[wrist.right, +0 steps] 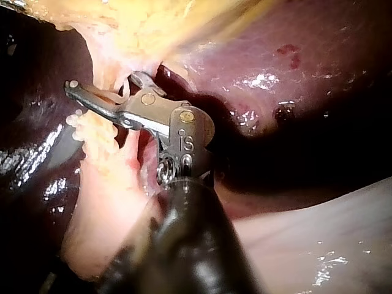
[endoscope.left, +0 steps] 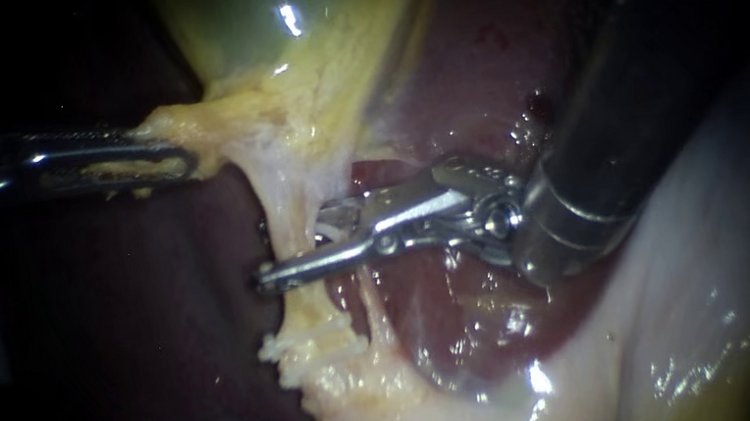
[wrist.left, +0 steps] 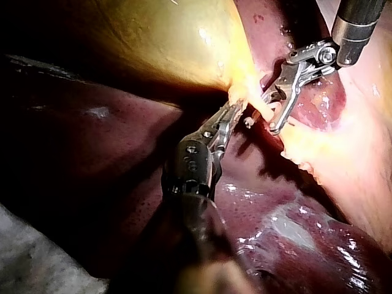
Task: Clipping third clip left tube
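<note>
Left instrument [endoscope.left: 174, 159]: enters from the upper left of the frame, shaft dark and nearly level. Pincer clamped on yellow tissue [endoscope.left: 212, 116] at the lower edge of the gallbladder. Same hold in the left wrist view [wrist.left: 229, 113], with the tissue drawn taut.

Right instrument [endoscope.left: 293, 247]: enters from the upper right, with a thick dark shaft and a bright metal wrist at centre right. Pincer apart, set around the left tube: the long half lies across the front of it with its tip just past the tube's left edge, and the short half lies at its right side. Gap visible in the right wrist view [wrist.right: 103, 81] and the left wrist view [wrist.left: 271, 114].

Left tube [endoscope.left: 289, 198]: pale, stretched band at the centre of the frame, running down from the yellow tissue to a lumpy yellow mass at lower centre.

Thin strand [endoscope.left: 376, 314]: just right of the left tube, below the right instrument.

Gallbladder [endoscope.left: 296, 14]: glossy yellow-green sac at top centre; contents not visible.

Liver [endoscope.left: 471, 57]: dark red, behind and to both sides.

Pale tissue [endoscope.left: 705, 290]: smooth and wet, at lower right.
</note>
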